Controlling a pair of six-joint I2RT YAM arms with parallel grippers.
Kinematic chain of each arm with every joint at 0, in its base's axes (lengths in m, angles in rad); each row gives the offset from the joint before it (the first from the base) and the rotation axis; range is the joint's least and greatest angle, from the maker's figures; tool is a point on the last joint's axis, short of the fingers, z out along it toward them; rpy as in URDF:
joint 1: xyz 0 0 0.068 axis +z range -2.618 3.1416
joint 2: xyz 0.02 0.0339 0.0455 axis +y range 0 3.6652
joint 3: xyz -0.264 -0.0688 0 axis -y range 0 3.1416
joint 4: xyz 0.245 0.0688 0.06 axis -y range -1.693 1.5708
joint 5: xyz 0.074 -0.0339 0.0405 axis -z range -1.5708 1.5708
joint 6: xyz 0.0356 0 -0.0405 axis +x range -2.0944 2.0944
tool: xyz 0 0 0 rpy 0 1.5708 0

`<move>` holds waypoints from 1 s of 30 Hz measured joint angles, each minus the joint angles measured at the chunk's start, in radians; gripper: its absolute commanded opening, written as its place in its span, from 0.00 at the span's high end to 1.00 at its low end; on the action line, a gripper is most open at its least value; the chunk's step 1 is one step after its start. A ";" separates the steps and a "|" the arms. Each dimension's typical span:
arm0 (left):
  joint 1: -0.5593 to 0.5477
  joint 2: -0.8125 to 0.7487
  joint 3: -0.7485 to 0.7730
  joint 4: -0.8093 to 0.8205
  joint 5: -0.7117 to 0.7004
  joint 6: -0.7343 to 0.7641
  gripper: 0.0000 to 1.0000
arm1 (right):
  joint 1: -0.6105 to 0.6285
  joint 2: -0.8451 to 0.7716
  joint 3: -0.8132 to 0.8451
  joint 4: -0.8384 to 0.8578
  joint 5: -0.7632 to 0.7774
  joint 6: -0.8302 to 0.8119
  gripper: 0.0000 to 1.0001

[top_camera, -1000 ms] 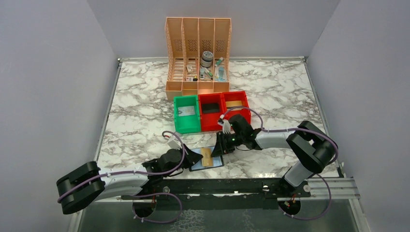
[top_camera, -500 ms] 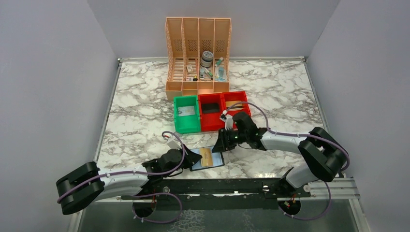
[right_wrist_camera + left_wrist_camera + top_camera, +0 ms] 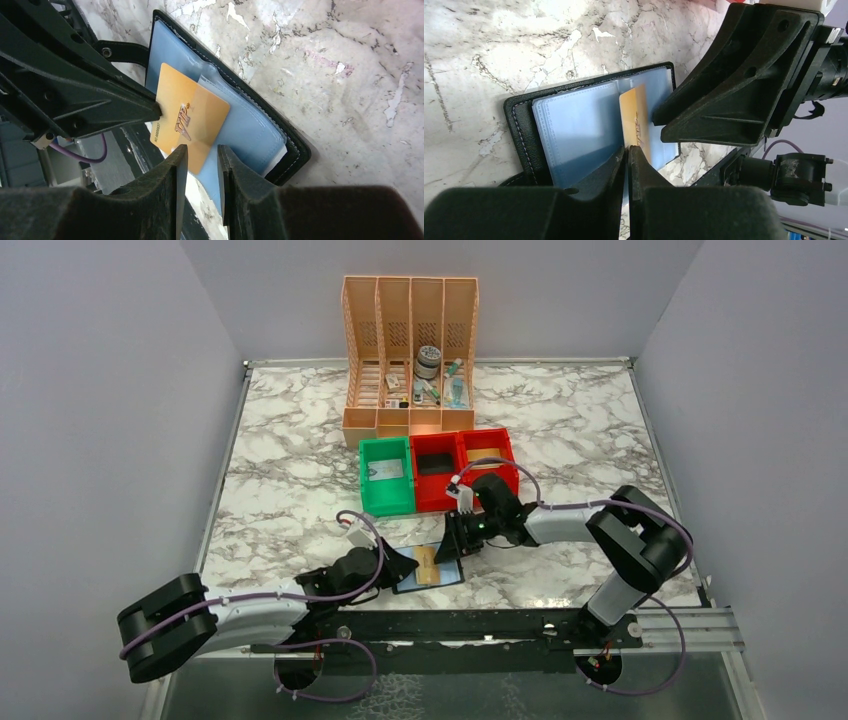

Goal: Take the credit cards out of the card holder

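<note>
Moved: right gripper [image 3: 200, 150] shifted slightly over the open black stitched card holder [image 3: 250, 127].
Right jaws: narrow gap, beside the tan plastic card [image 3: 187, 117]; a grasp looks imminent.
Left gripper [image 3: 626, 149]: closed, at the tan card's edge.

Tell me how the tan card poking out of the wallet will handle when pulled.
The tan card looks thin, flat and unbent, so it is probably stiff and light. Its smooth face may slip in a pinch. One end seems tucked into a sleeve of the card holder, so expect some drag.
</note>
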 measured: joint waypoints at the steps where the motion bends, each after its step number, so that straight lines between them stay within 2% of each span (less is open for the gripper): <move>1: 0.000 0.004 0.002 -0.001 0.000 0.005 0.79 | 0.000 0.005 0.001 0.000 -0.001 0.003 0.70; 5: 0.000 0.021 0.012 0.000 0.005 0.021 0.72 | 0.000 0.010 0.005 0.000 0.005 0.005 0.70; 20: 0.000 0.070 0.025 0.050 0.064 0.086 0.73 | 0.000 0.009 0.000 0.009 0.024 0.041 0.71; 26: 0.000 0.126 0.042 0.066 0.086 0.094 0.84 | 0.000 0.008 0.000 0.009 0.027 0.043 0.71; 30: 0.000 0.131 0.042 0.071 0.087 0.091 0.99 | 0.000 0.007 0.000 0.008 0.030 0.045 0.71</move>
